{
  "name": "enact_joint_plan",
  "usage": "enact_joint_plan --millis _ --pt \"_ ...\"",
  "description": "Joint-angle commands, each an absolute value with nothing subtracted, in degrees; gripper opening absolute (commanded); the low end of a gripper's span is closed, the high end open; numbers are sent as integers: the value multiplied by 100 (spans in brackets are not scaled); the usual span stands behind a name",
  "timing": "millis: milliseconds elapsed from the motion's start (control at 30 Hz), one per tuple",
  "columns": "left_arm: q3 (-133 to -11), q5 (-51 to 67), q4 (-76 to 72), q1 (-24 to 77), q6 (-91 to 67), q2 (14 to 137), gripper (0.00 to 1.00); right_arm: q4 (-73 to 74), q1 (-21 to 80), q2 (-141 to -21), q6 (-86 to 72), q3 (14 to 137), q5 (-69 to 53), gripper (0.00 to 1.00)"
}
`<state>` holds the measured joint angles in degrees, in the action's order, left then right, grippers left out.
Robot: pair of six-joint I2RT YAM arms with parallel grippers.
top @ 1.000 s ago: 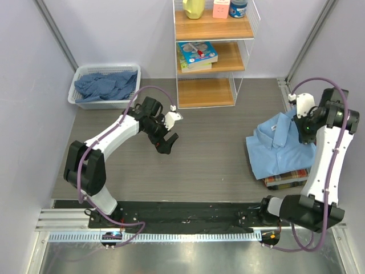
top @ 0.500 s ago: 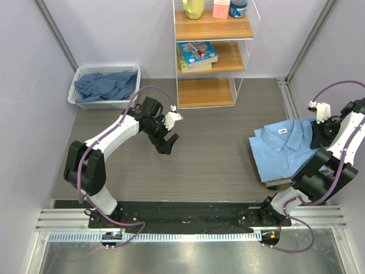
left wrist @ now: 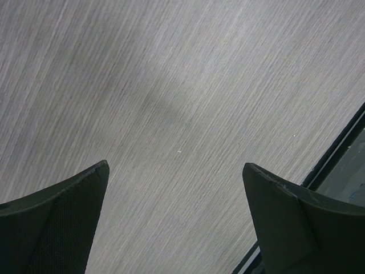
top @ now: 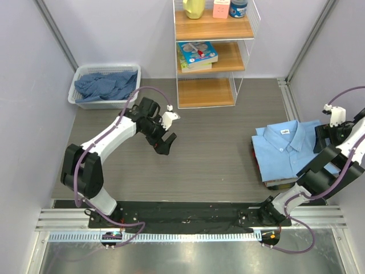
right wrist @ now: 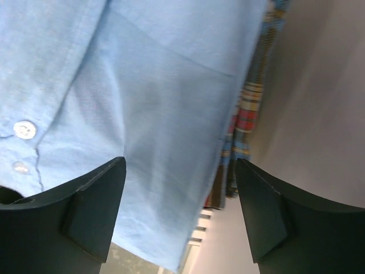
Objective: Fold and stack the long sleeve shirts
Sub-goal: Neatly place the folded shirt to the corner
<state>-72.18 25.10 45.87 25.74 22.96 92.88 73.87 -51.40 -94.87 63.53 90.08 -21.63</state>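
A plain light blue shirt (top: pixel 288 151) lies folded flat into a rough rectangle on the right side of the table (top: pixel 217 148). Its collar faces the far edge, and a small white neck label (top: pixel 283 131) shows inside the collar. The button placket runs down the middle, front side up; in the right wrist view, two pale buttons (right wrist: pixel 23 129) sit near the left edge. Directly beneath it lies a folded red, yellow and blue plaid shirt (top: pixel 279 184), peeking out along the near and left edges. At the far left, darker blue shirts (top: pixel 105 85) lie crumpled and unfolded in a white basket (top: pixel 73 91).
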Motion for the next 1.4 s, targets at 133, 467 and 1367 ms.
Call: enact_joint_plan --millis 133,467,1367 --pt "-7409 2734 4939 2171 1916 8983 100 7224 -5116 -8350 6407 9589 -2513 78" --pt "-7497 2584 5071 2136 1942 8903 100 7184 -4536 -8578 6074 8932 -2383 28" --pt "-7901 3112 5167 483 124 7832 100 6760 -2608 -8122 3917 10310 -3103 100"
